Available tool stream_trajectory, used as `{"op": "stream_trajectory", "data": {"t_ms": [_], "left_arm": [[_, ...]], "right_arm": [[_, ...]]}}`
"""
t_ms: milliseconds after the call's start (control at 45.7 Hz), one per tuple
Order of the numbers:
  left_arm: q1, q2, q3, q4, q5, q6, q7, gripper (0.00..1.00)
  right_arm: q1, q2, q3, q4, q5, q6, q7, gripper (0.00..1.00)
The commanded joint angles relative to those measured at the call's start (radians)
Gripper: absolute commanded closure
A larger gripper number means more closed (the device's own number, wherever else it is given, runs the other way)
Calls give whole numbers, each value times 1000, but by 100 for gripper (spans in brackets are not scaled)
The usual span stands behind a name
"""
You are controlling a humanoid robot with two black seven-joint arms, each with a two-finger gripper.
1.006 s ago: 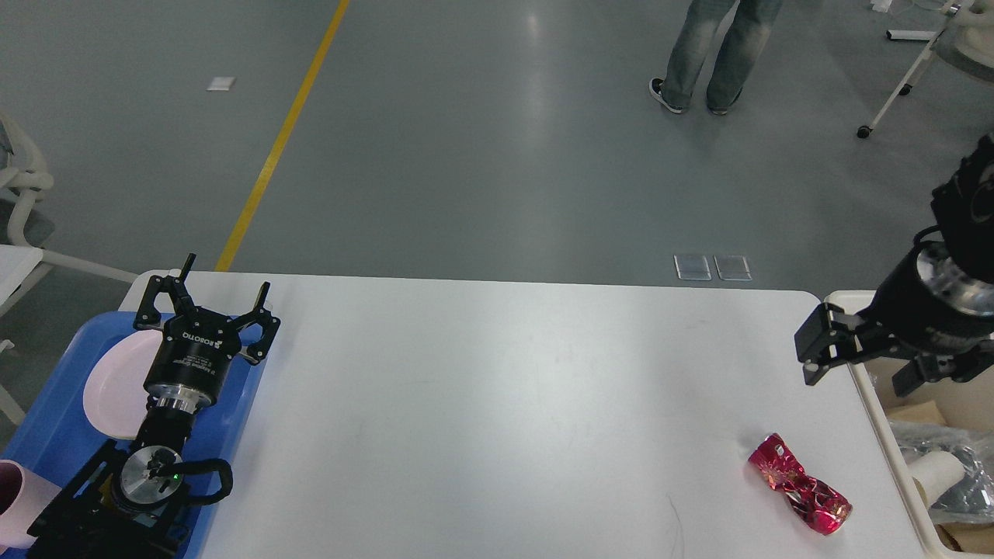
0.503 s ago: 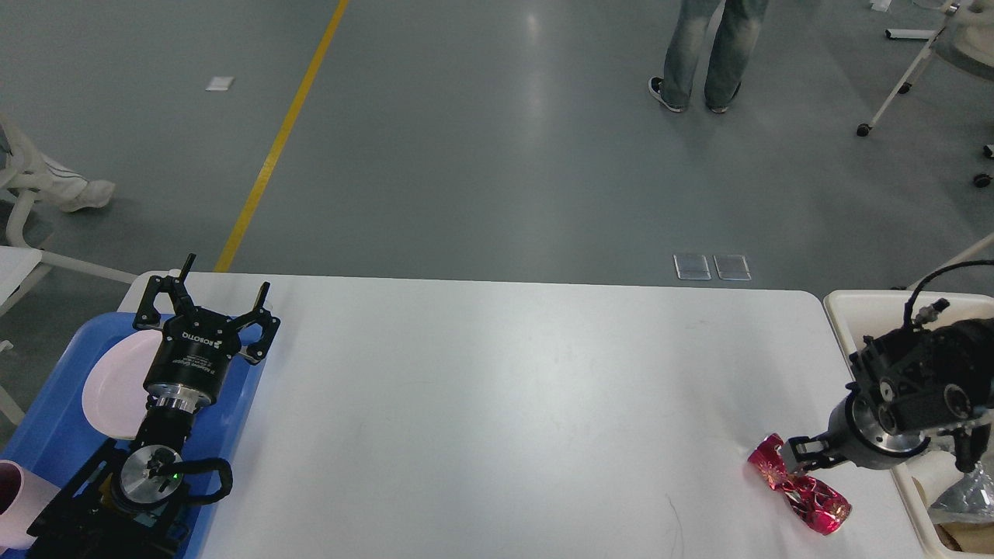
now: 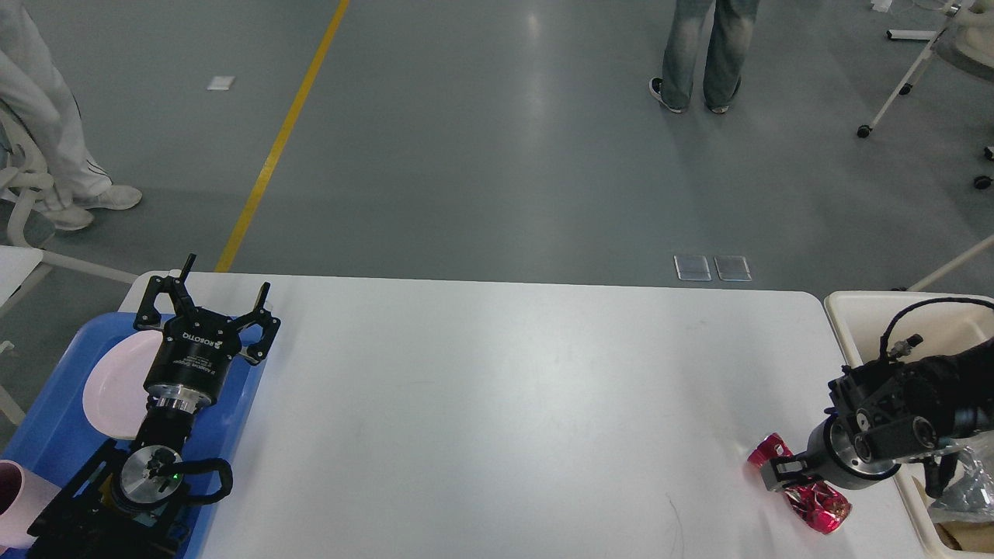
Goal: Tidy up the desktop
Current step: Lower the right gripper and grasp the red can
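The white desktop (image 3: 497, 404) fills the lower part of the head view. A crushed red can (image 3: 817, 503) lies on it near the front right corner. My right gripper (image 3: 788, 480) is down on the middle of the can, with one finger (image 3: 776, 473) showing on its left side. The other finger is hidden, so I cannot tell whether the gripper grips the can. My left gripper (image 3: 217, 299) is open and empty, above the right edge of the blue tray at the left.
The blue tray (image 3: 54, 442) at the left holds a pink plate (image 3: 116, 388) and a pink cup (image 3: 15, 497). A cream-beige bin (image 3: 842, 310) with trash stands past the table's right edge. People stand on the floor beyond the table.
My right arm swung down from above the bin's edge onto the red can and settled lower over it. The left arm has not moved. A person walked in at the far left.
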Motion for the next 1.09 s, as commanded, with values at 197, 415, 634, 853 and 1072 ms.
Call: {"op": "stream_trajectory", "data": {"t_ms": [197,415,634,853,1072], "left_arm": [[0,0,0,-1,0,0,0,4],[0,0,0,1,0,0,0,4],[0,0,0,-1,0,1,0,4],[0,0,0,1,0,1,0,4],[0,0,0,1,0,1,0,4]], "right_arm": [[-113,19,26,-134,18,-4,-5,19],[-167,41,27,-177,18,-4,-5,19],[-176,42,47,-180,19,-4,-6,41],[-172,42,50,-175,73,1,-5,100],[-161,39,61,-165,211,22,-5,100]]}}
